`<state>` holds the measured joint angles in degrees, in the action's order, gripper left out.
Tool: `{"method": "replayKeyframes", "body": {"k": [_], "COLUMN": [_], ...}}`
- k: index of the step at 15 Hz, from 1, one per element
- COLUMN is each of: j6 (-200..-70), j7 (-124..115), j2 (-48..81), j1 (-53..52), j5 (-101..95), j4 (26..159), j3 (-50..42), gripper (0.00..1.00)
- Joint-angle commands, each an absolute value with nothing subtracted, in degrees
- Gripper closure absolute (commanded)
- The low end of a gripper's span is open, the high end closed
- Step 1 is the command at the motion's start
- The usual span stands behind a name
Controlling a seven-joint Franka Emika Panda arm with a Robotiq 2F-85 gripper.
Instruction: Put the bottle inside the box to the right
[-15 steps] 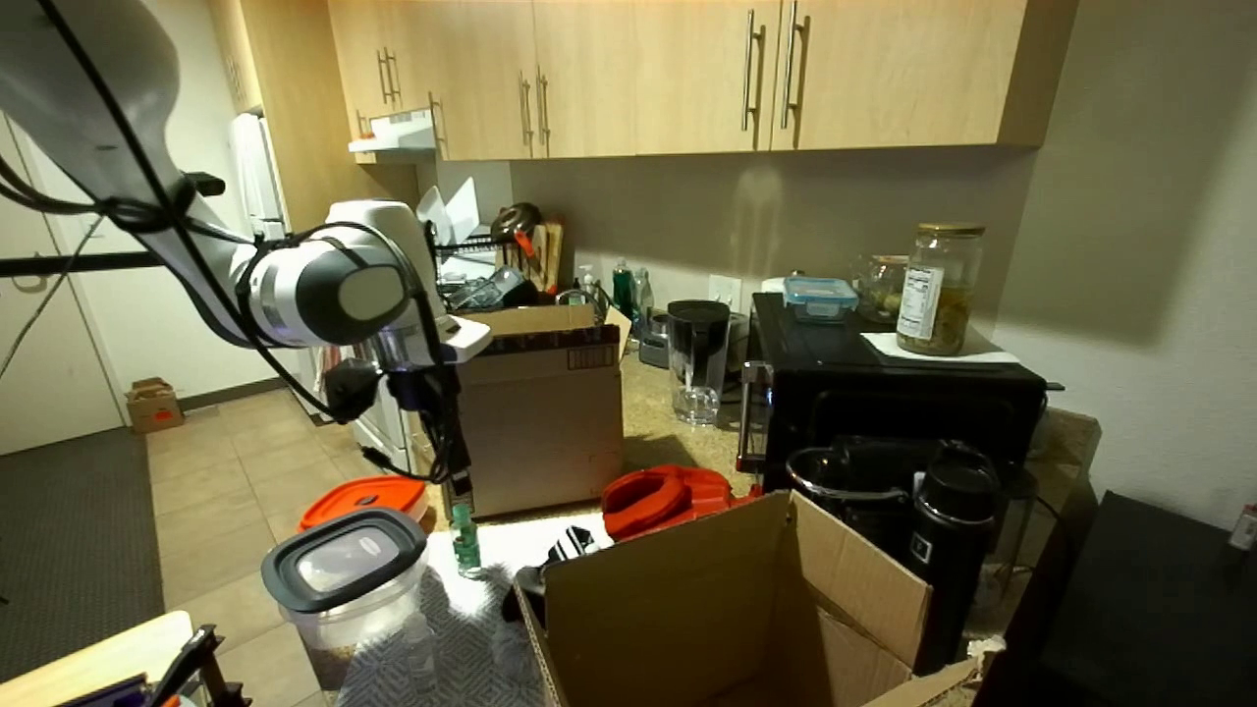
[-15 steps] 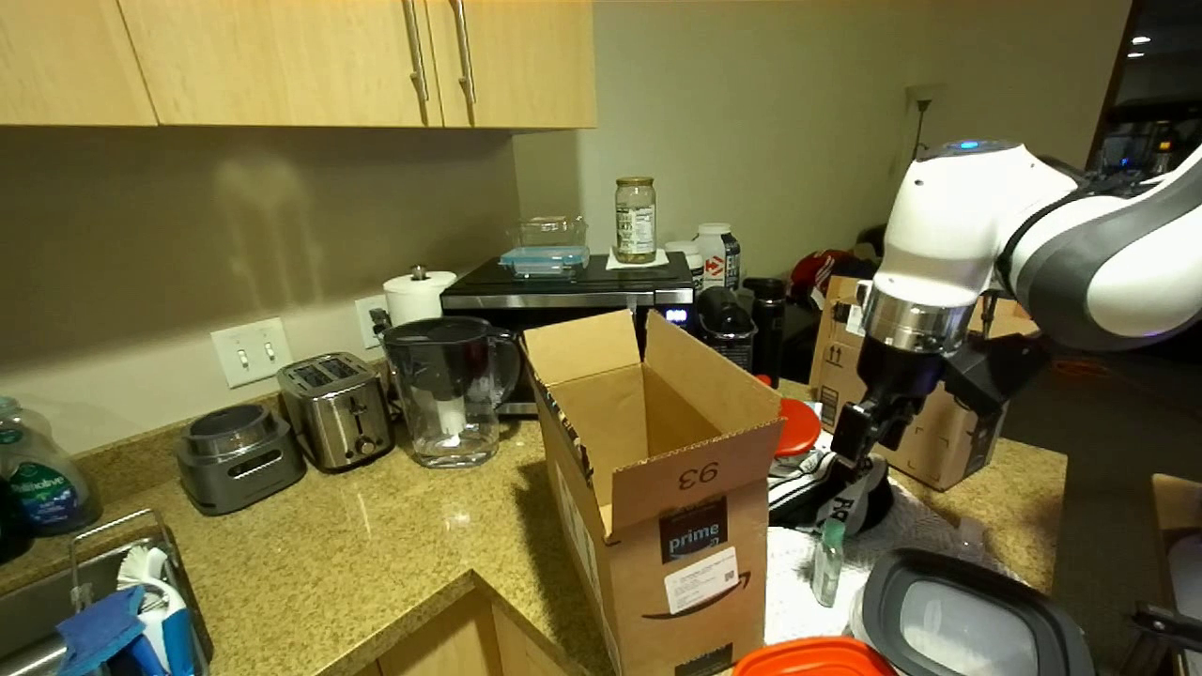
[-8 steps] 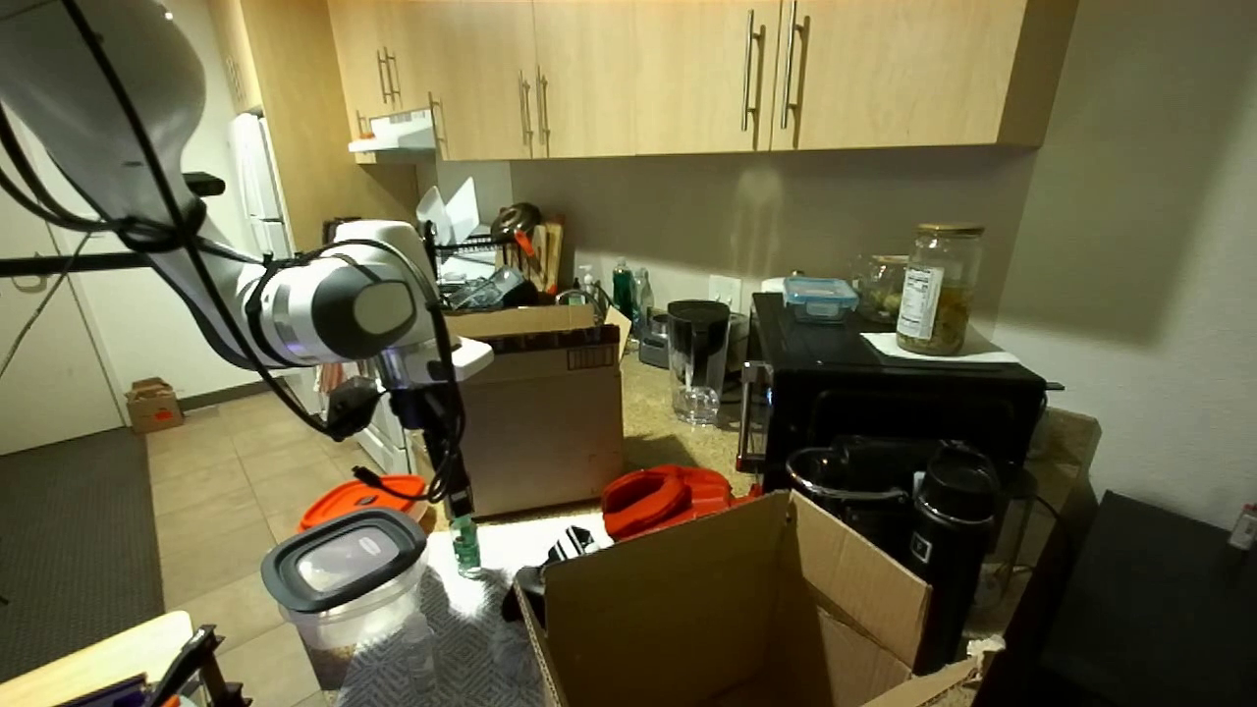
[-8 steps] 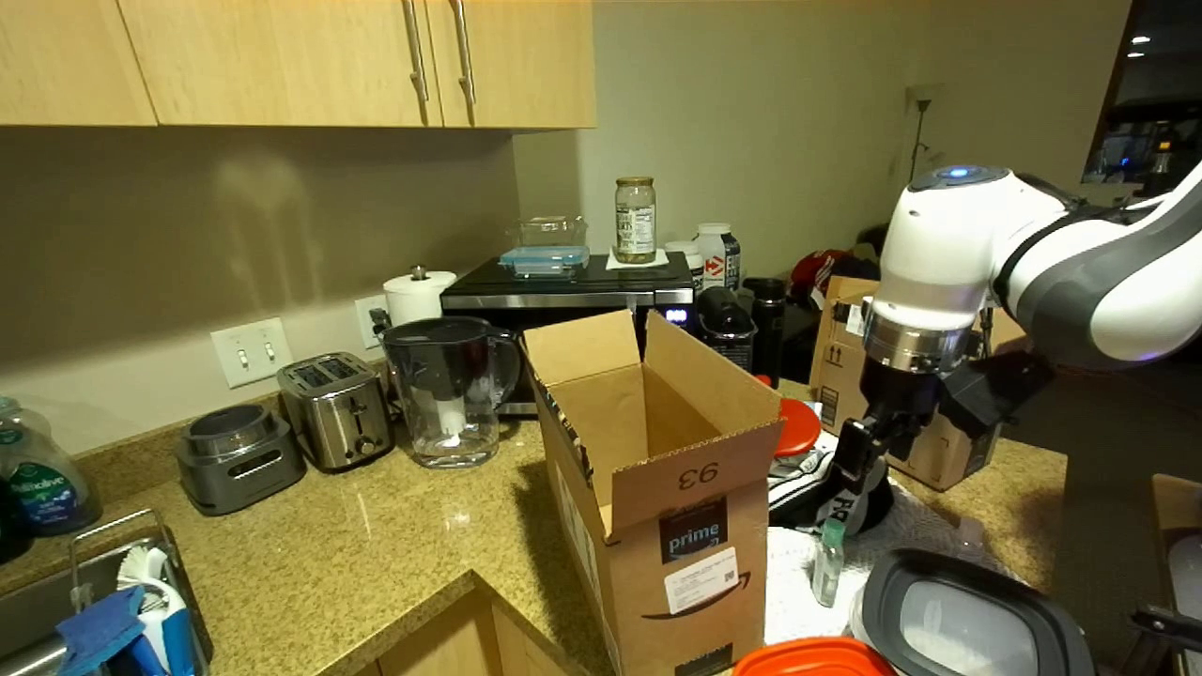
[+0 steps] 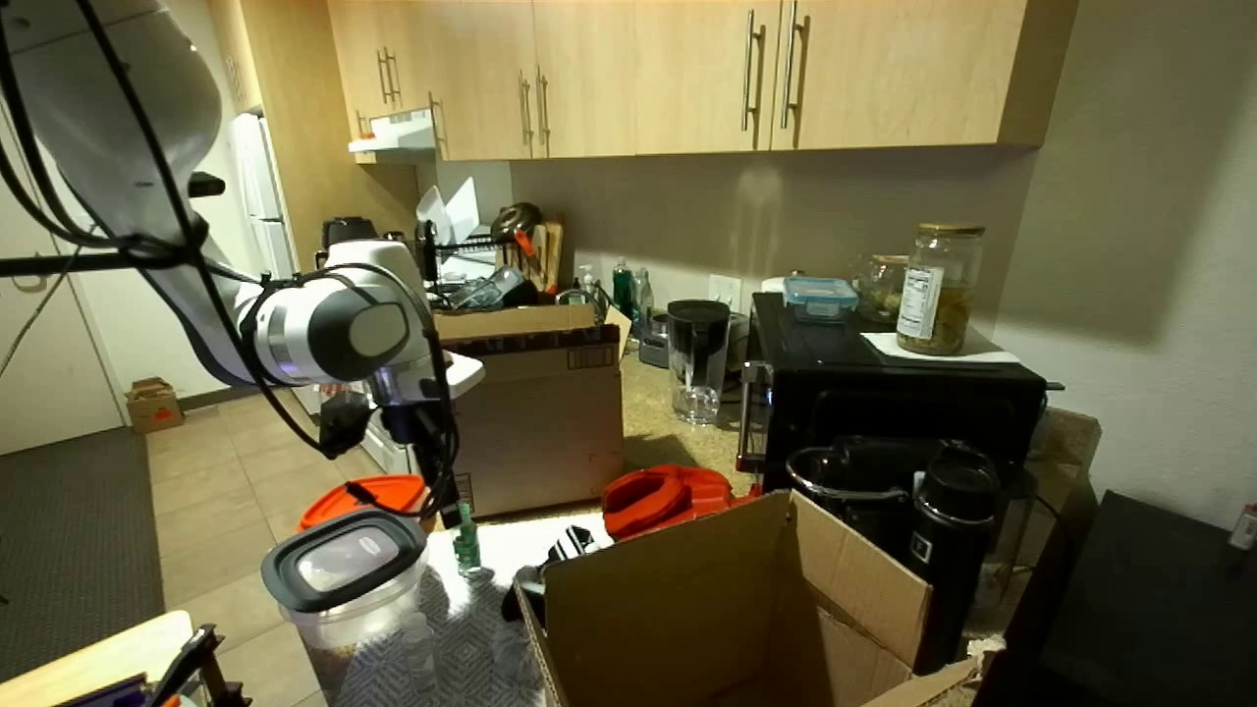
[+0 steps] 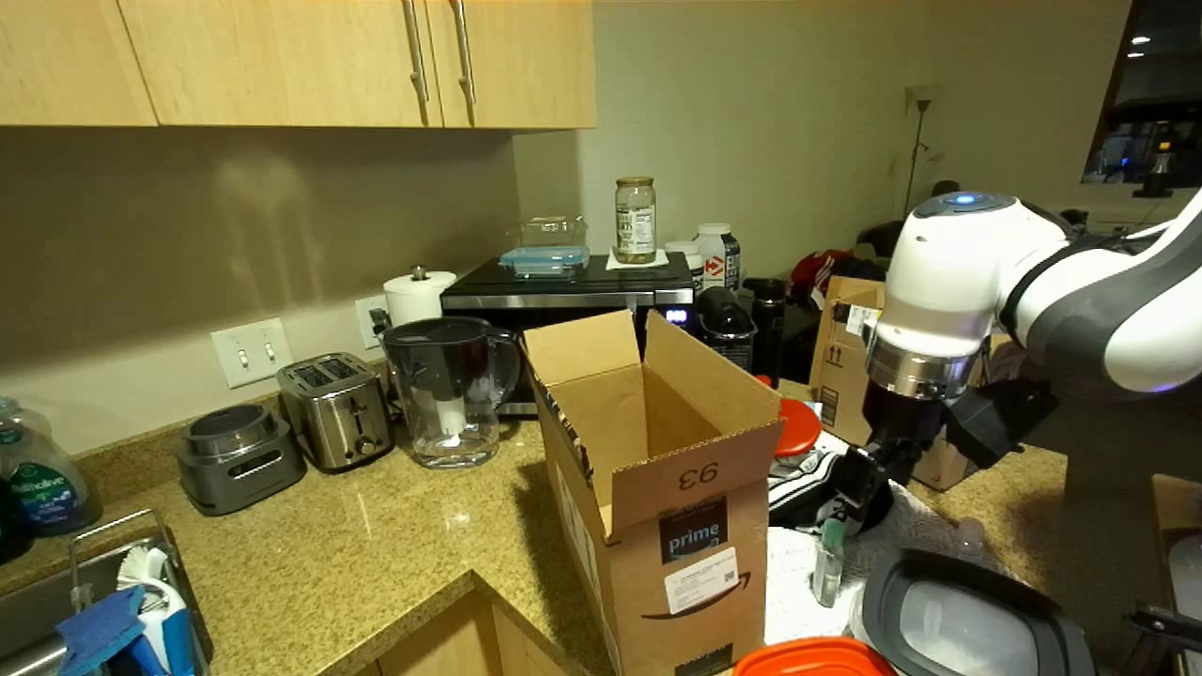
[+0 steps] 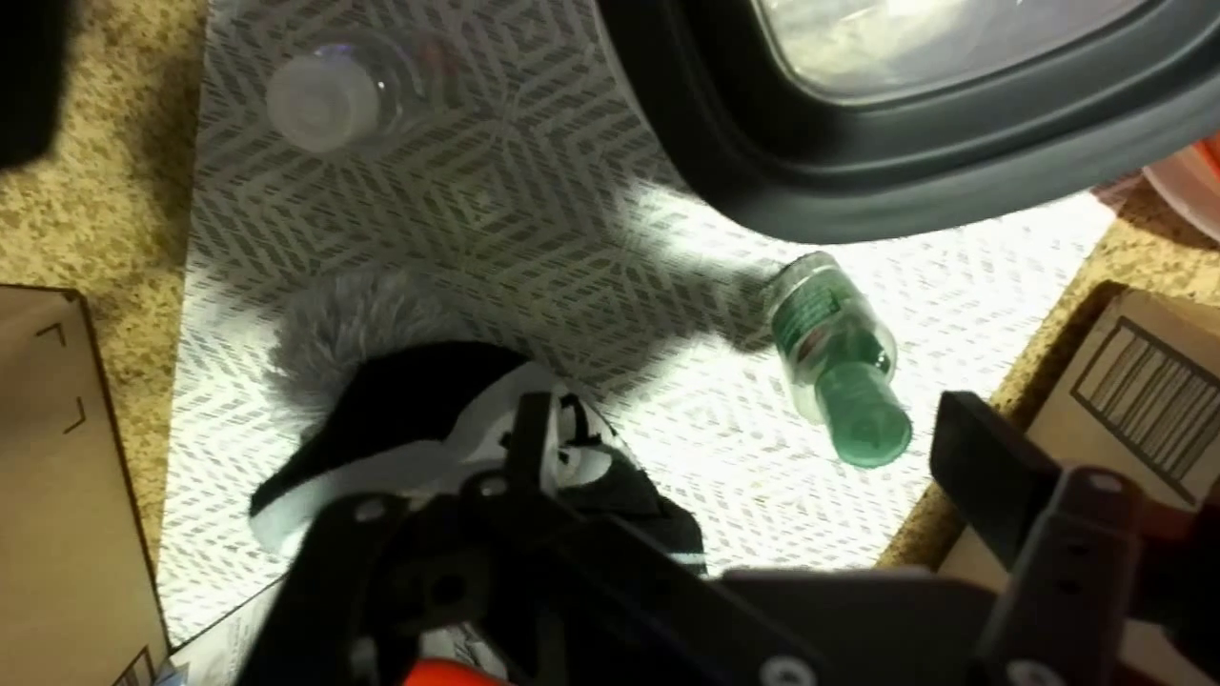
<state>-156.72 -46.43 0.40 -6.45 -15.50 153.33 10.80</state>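
The small bottle with a green cap stands upright on the patterned mat. It also shows in both exterior views. My gripper is open and empty above it. In the wrist view the green cap appears between the fingers, closer to the right finger. In the exterior views my gripper is just above the cap. The brown cardboard box stands with its flaps open. In an exterior view it is partly behind the arm. Its side shows in the wrist view.
A grey-lidded container stands close to the bottle. A black-and-white hat lies on the other side. A clear bottle stands nearby. A taller Prime box and a red-lidded container are close. Red items lie between the boxes.
My gripper has come down toward the bottle's cap. The bottle and the boxes have not moved.
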Motion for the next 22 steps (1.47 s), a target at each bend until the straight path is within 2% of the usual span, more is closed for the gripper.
{"method": "replayKeyframes", "body": {"k": [1, 8, 16, 22], "j6": [-163.6, -169.8, -167.5, -165.2], "j7": [-48.3, -58.9, -80.7, -84.9], "j2": [1.9, 5.1, 10.7, 13.9], "j1": [-7.1, -8.4, -11.0, -12.1], "j5": [-15.7, -25.5, -48.8, -48.5], "j4": [154.7, 152.9, 146.2, 146.4], "j3": [11.1, 9.4, 3.8, 3.2], "gripper": [0.0, 0.0, 0.0, 0.0]}}
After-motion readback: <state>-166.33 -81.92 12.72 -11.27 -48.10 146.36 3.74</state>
